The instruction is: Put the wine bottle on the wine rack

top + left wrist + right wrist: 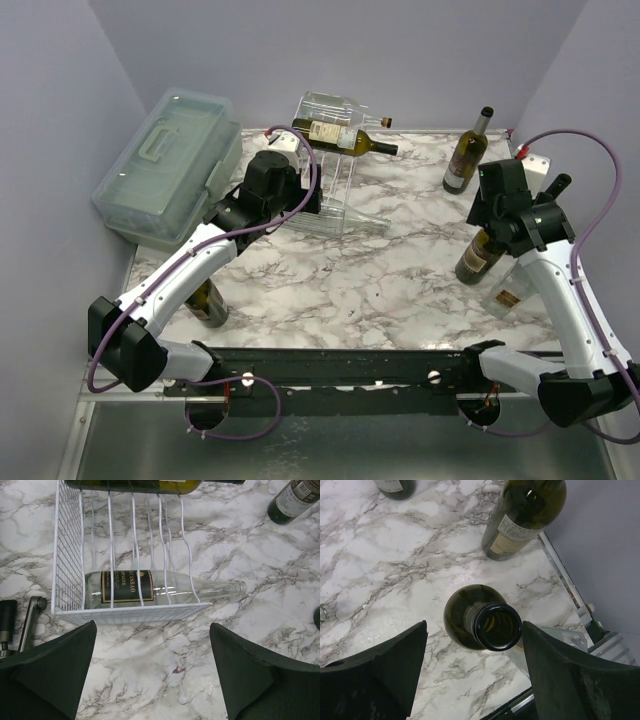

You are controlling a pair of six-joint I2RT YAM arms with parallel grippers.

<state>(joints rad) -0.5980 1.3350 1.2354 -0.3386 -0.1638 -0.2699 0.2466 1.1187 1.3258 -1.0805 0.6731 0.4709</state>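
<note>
The job is only partly done, as far as can be seen. On the wine rack [125, 614] a clear bottle [165, 587] is already laid in the low row, and a dark bottle [345, 137] is laid in a row higher up. The wine bottle [481, 621] that is being gone for now has not been lifted yet. It is standing upright on the marble table [400, 280], near the right edge and well apart from the rack. The right gripper [474, 627] is held just above it, with one finger on each side of the neck, so the open mouth of the bottle is seen right between the fingers. The fingers are apart, and a gap can be seen on the left side, so the neck is not judged to be squeezed yet. On the right side it cannot be told if the finger is touching. A second standing bottle [520, 520] is seen close by, toward the wall. The left gripper [152, 626] is held over the table just in front of the rack, with its fingers wide apart and nothing between them. What is left: the neck has to be gripped, the bottle lifted, carried across to the rack, tipped on its side and laid in a free row.
</note>
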